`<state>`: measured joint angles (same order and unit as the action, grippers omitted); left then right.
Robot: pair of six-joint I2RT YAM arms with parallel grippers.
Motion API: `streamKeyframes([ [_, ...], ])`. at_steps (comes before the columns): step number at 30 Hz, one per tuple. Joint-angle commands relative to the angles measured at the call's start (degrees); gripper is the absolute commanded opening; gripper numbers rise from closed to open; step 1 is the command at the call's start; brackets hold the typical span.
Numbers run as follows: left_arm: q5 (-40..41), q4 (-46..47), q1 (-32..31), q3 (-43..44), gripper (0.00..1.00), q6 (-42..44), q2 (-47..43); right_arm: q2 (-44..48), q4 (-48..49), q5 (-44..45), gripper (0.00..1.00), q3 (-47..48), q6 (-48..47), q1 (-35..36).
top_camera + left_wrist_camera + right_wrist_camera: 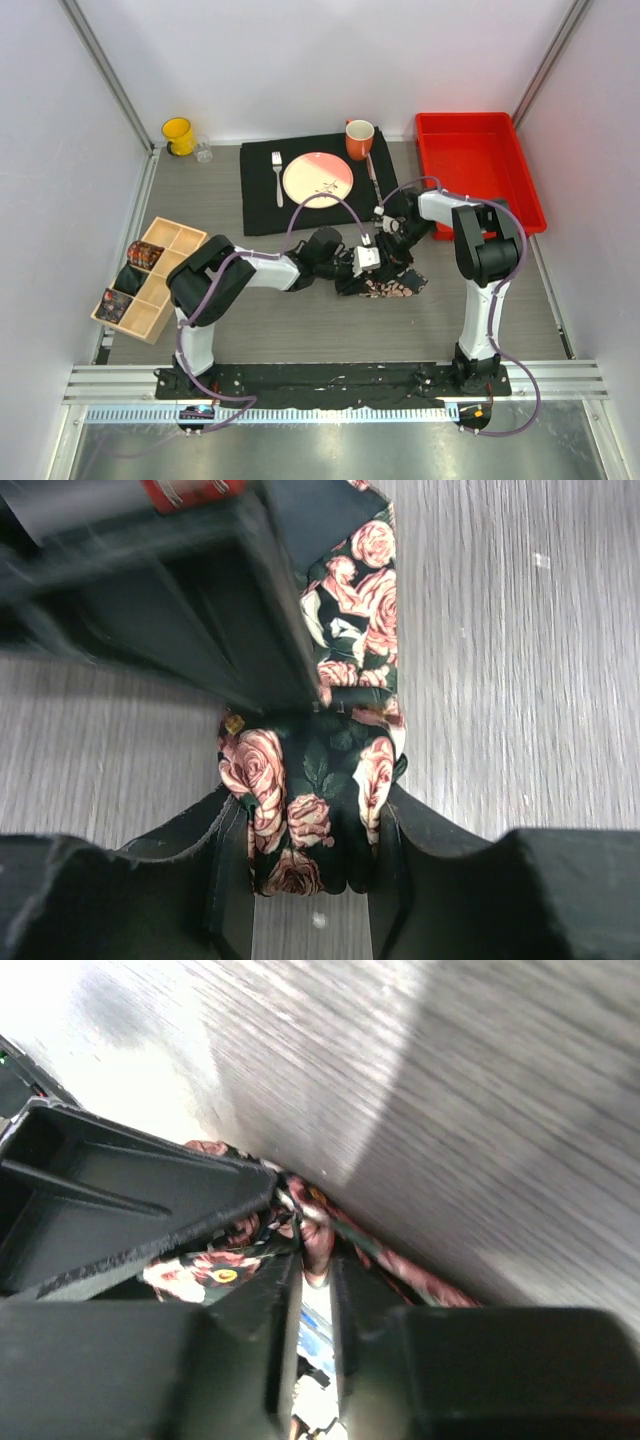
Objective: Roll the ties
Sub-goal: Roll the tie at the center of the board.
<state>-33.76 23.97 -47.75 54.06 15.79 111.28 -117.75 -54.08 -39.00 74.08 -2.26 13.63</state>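
A black tie with pink rose print [392, 286] lies partly coiled at the table's middle. My left gripper [357, 268] is shut on the coiled part; in the left wrist view the roll [310, 800] sits squeezed between the jaws of my left gripper [310, 875], and a flat strip runs away from it. My right gripper [386, 244] meets it from the far right. In the right wrist view my right gripper [315, 1260] has its jaws nearly together, pinching a fold of the tie [318, 1235]. Rolled ties [145, 256] sit in a wooden box [172, 237].
A black placemat [262, 195] behind holds a plate [318, 179], a fork [277, 165] and an orange mug [359, 139]. A red bin [478, 165] stands at the back right. A yellow mug [178, 135] and a small glass [204, 152] are at the back left.
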Motion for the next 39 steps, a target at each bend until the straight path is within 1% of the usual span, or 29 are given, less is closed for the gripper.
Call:
streamKeyframes([
  [1, 6.24, -19.47, -0.07, -0.36, 0.19, 7.76, -1.68, 2.17, -5.21, 0.17, 0.32, 4.75, -6.42, -2.73],
  [2, 6.51, -20.18, 0.02, -0.27, 0.19, 7.94, -1.6, 2.7, -6.46, -1.85, 0.38, 5.28, -7.05, -2.9],
  [4, 6.86, -21.77, -0.15, 0.16, 0.19, 7.94, -1.51, 3.84, -9.01, -7.19, 0.43, 5.02, -8.11, -2.91],
  [5, 6.95, -21.94, -0.15, 0.25, 0.2, 7.85, -1.42, 4.54, -9.46, -8.97, 0.49, 4.15, -8.2, -2.91],
  [7, 7.13, -22.73, -0.33, 0.95, 0.21, 7.85, -1.07, 5.08, -9.55, -13.44, 0.54, 3.26, -7.5, -2.56],
  [8, 6.95, -22.91, -0.42, 1.04, 0.21, 7.94, -0.98, 4.9, -9.37, -14.25, 0.56, 2.82, -7.15, -2.21],
  [13, 7.04, -23.7, -0.51, 2.45, 0.25, 8.2, -0.37, 3.68, -3.84, -12.6, 0.56, 1.86, -2.84, 0.43],
  [16, 6.95, -23.79, -0.51, 2.45, 0.28, 8.38, -0.54, 1.83, -2.17, -6.81, 0.44, 2.03, -2.4, 0.61],
  [17, 7.04, -23.79, -0.51, 2.36, 0.3, 8.47, -0.72, 1.39, -2.25, -4.26, 0.32, 1.77, -3.79, 0.61],
  [18, 6.87, -23.79, -0.51, 2.54, 0.35, 8.47, -0.81, 0.87, -2.77, -2.41, 0.21, 1.5, -4.06, 0.52],
  [19, 6.69, -23.79, -0.42, 2.54, 0.38, 8.29, -1.15, 0.77, -2.69, -0.74, 0.06, 1.15, -4.24, 0.35],
  [20, 6.51, -23.79, -0.33, 2.45, 0.43, 8.03, -1.33, 0.77, -2.78, 2.06, 0.01, 0.28, -4.85, 0.26],
  [21, 5.99, -23.79, -0.16, 2.45, 0.5, 6.98, -1.59, 0.68, -3.04, 3.74, 0.01, -0.25, -6.08, 0.17],
  [24, 4.23, -21.6, 0.81, 2.54, 0.62, 4.52, -3.09, -0.45, -2.96, 9.01, 0.01, -2.1, -7.49, -0.62],
  [27, 2.12, -17.47, 0.99, 2.8, 0.68, 2.41, -4.67, -1.95, -2.08, 14.19, 0.01, -2.28, -7.23, -1.06],
  [29, 0.45, -14.92, 0.99, 3.15, 0.7, 1.53, -5.46, -2.22, -1.38, 16.41, 0.01, -1.75, -6.71, -1.06],
  [30, -0.34, -14.3, 0.99, 3.41, 0.73, 0.91, -5.64, -2.13, -0.85, 19.03, 0.01, -1.66, -6.35, -1.06],
  [34, -4.03, -9.83, 0.99, 3.77, 0.81, -0.84, -5.73, -2.83, 1.0, 23.61, 0.01, -0.52, -3.98, -1.06],
  [35, -5.34, -8.95, 0.99, 3.86, 0.84, -0.94, -5.12, -3.44, 1.35, 23.8, 0.01, -0.35, -3.8, -1.15],
  [39, -7.98, -3.85, 0.99, 4.56, 0.85, -1.64, -2.75, -4.76, 1.53, 22.13, 0.01, 0.45, -3.89, -1.06],
])
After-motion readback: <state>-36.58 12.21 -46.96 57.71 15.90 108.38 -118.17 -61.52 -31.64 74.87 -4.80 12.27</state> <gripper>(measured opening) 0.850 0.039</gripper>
